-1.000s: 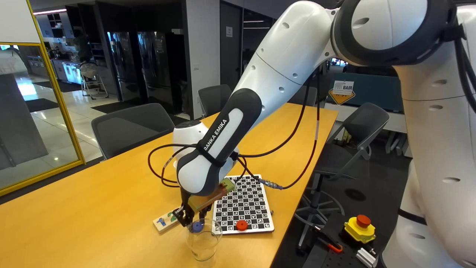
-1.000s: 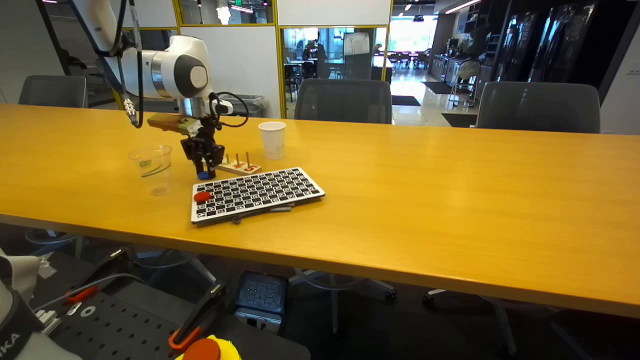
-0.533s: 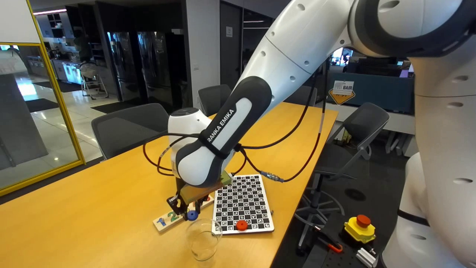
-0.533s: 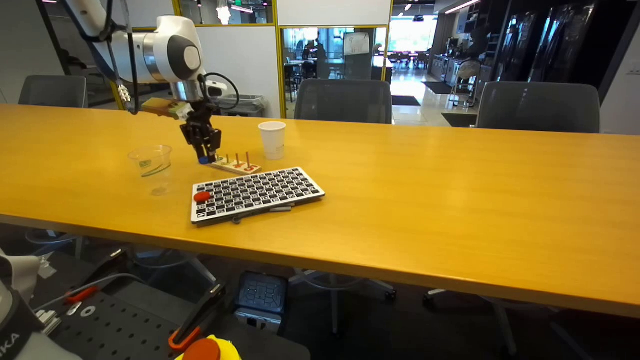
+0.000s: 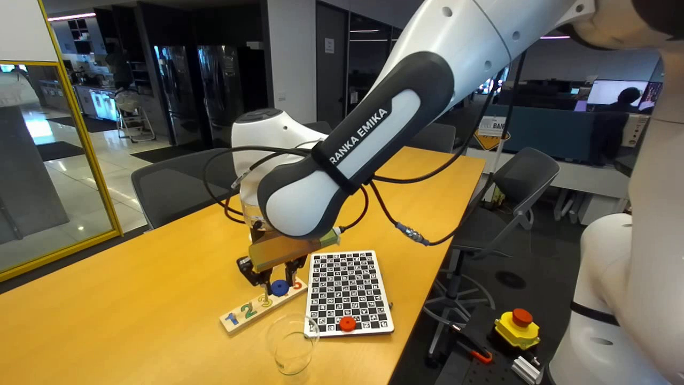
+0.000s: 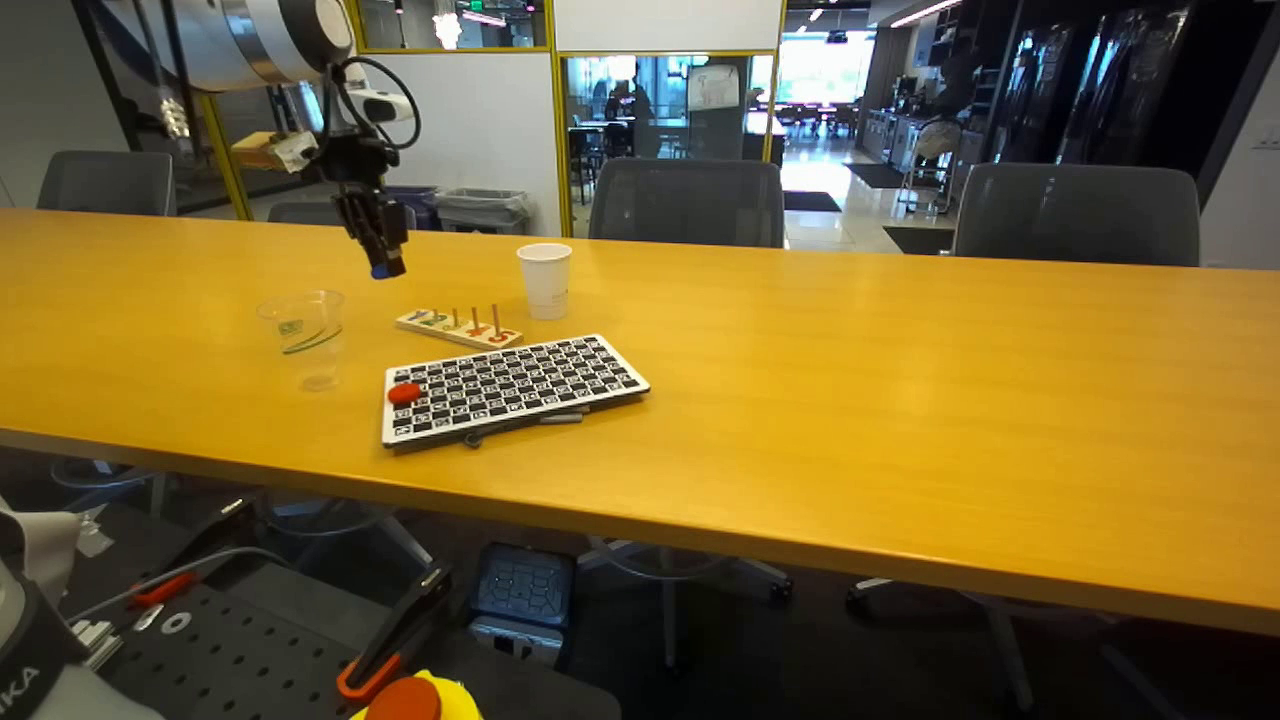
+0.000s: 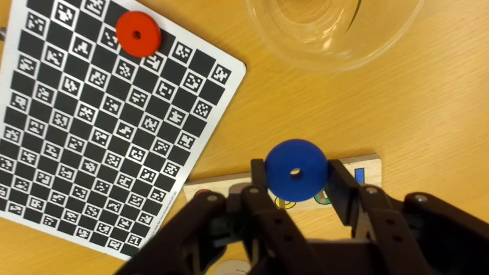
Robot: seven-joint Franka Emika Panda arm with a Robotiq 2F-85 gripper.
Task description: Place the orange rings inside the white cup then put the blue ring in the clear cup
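Note:
My gripper [image 7: 297,170] is shut on the blue ring [image 7: 294,152], one finger at each side. In an exterior view [image 6: 388,266] it holds the ring well above the table. The clear cup [image 5: 293,347] stands upright on the table; it also shows at the top of the wrist view [image 7: 332,49], apart from the ring. One red-orange ring [image 7: 143,26] lies flat on the checkered board; no other is visible. The white cup [image 6: 546,282] stands upright beyond the pegged number board; in the wrist view only a bit [image 7: 233,267] shows. Its inside is hidden.
A wooden number board [image 6: 460,328] with upright pegs lies below the gripper. The checkered board [image 5: 350,289] lies beside it. The table's edge [image 6: 640,525] runs along the near side in an exterior view. Office chairs [image 6: 690,200] stand round the table.
My gripper has risen with the blue ring, from near the table beside the clear cup to well above it, and shifted left in an exterior view. Cups, boards and red-orange ring have not moved.

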